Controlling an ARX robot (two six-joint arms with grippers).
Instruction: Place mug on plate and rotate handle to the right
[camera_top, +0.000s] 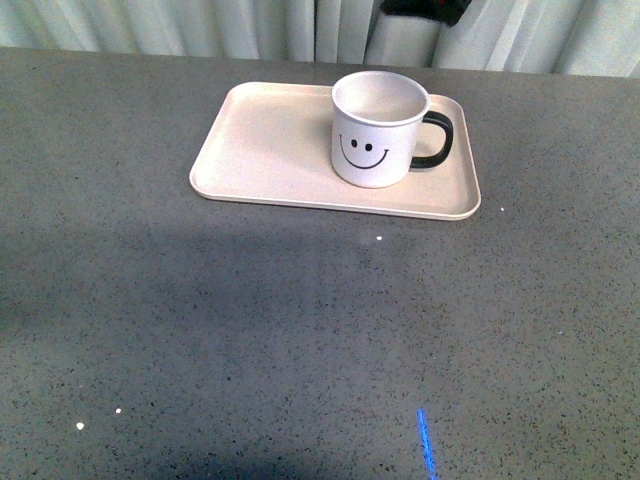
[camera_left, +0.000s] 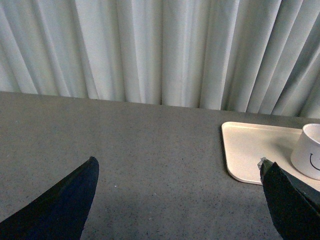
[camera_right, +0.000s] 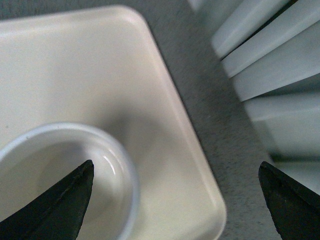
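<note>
- Black fingers of my left gripper are spread wide apart, one at each lower corner of the left wrist view, and they grip nothing.
- Between and ahead of them lies the grey speckled table. This gripper sits off the left end of the plate, apart from it.
- My right gripper also has its dark fingers spread wide, closed on nothing. It hangs over the mug, looking down.
- One right finger crosses in front of the mug's open mouth, and I cannot tell whether it touches the rim. The other shows against the curtain, past the plate's corner.
- The white mug stands upright on the right half of the plate. Its black smiley face is turned toward the front camera.
- Its thick black handle sticks out to the right, inside the plate's raised rim.
- The pale pinkish plate lies flat on the far part of the table, with its long side running left to right.
- A pale pleated curtain hangs behind the table's far edge.
- A short blue streak of light marks the near tabletop.
</note>
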